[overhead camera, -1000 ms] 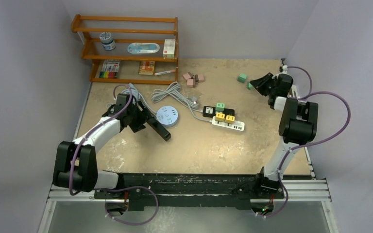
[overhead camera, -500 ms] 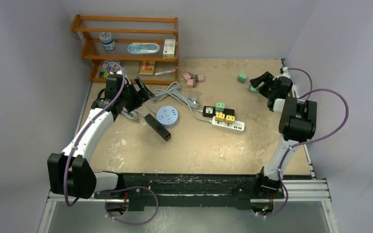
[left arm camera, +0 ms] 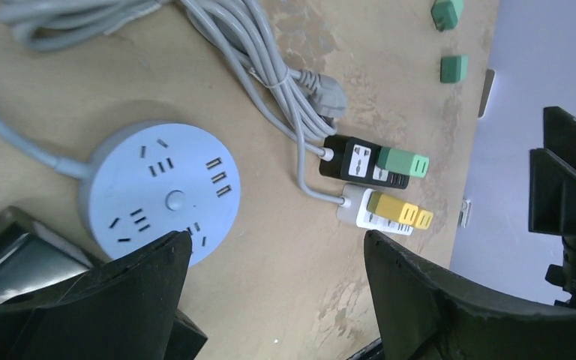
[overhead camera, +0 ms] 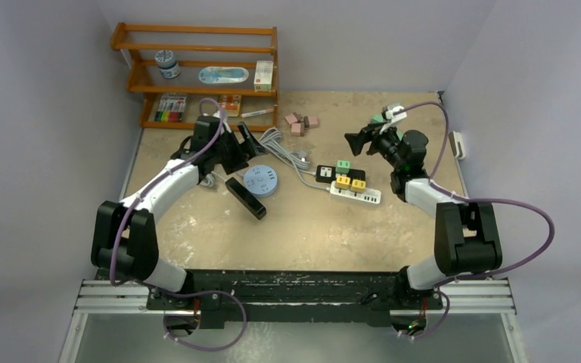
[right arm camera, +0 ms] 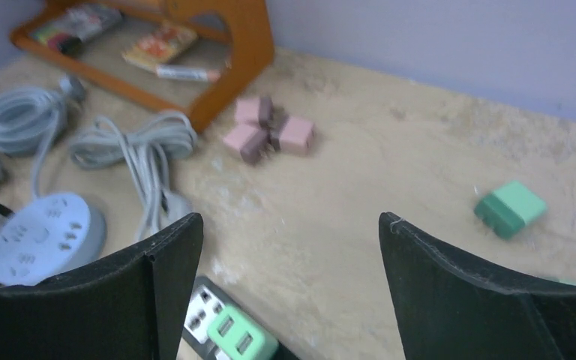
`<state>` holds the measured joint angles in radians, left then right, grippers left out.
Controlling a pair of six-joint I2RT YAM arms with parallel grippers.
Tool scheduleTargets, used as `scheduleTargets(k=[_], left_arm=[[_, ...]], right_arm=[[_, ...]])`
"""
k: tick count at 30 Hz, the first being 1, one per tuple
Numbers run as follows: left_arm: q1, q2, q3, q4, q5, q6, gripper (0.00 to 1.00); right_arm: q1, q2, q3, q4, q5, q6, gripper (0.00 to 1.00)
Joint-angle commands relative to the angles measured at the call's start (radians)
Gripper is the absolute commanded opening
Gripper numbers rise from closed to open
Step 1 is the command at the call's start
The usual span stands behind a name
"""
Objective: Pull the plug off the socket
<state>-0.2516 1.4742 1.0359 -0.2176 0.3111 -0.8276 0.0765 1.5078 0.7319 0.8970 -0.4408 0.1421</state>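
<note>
A black power strip (overhead camera: pixel 331 175) lies mid-table with a green plug (overhead camera: pixel 343 164) in it. Beside it a white strip (overhead camera: pixel 357 194) carries two yellow plugs (overhead camera: pixel 350 181). My left gripper (overhead camera: pixel 248 139) hovers open and empty above the round blue socket (overhead camera: pixel 261 181). In its wrist view the left gripper (left arm camera: pixel 276 238) has the green plug (left arm camera: pixel 403 163) and yellow plugs (left arm camera: pixel 400 211) ahead of it. My right gripper (overhead camera: pixel 357 141) hangs open behind the strips. In its own view the right gripper (right arm camera: pixel 291 221) holds nothing, and the green plug (right arm camera: pixel 240 334) sits low between its fingers (right arm camera: pixel 172 255).
A long black strip (overhead camera: pixel 246 198) lies left of the round socket. Grey cable coils (overhead camera: pixel 276 147) lie behind it. Pink plugs (right arm camera: pixel 270 132) and a loose green plug (right arm camera: pixel 510 208) sit near the back. A wooden shelf (overhead camera: pixel 197 76) stands at the back left.
My right gripper has opened and swung left from the back right corner to behind the strips. My left arm pulled back from the long black strip and then moved right, over the round socket.
</note>
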Motion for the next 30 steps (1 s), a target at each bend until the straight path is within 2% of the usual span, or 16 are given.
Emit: scheduleTargets(k=[1, 8, 16, 22, 30], left_arm=[[-0.054, 0.044, 0.038, 0.117, 0.013, -0.036, 0.85], [-0.144, 0.163, 0.059, 0.256, 0.031, -0.141, 0.86], [-0.217, 0.308, 0.170, 0.264, -0.036, -0.148, 0.86], [-0.296, 0.449, 0.302, 0.224, -0.063, -0.163, 0.86], [-0.325, 0.542, 0.348, 0.250, -0.045, -0.237, 0.84]], right_arm=[[0.019, -0.031, 0.028, -0.263, 0.002, -0.198, 0.85], [0.133, 0.005, 0.140, -0.556, 0.114, -0.184, 0.83], [0.170, 0.049, 0.226, -0.779, 0.242, -0.071, 0.86], [0.176, 0.085, 0.265, -0.841, 0.291, -0.032, 0.86], [0.187, 0.129, 0.296, -0.877, 0.279, -0.002, 0.80]])
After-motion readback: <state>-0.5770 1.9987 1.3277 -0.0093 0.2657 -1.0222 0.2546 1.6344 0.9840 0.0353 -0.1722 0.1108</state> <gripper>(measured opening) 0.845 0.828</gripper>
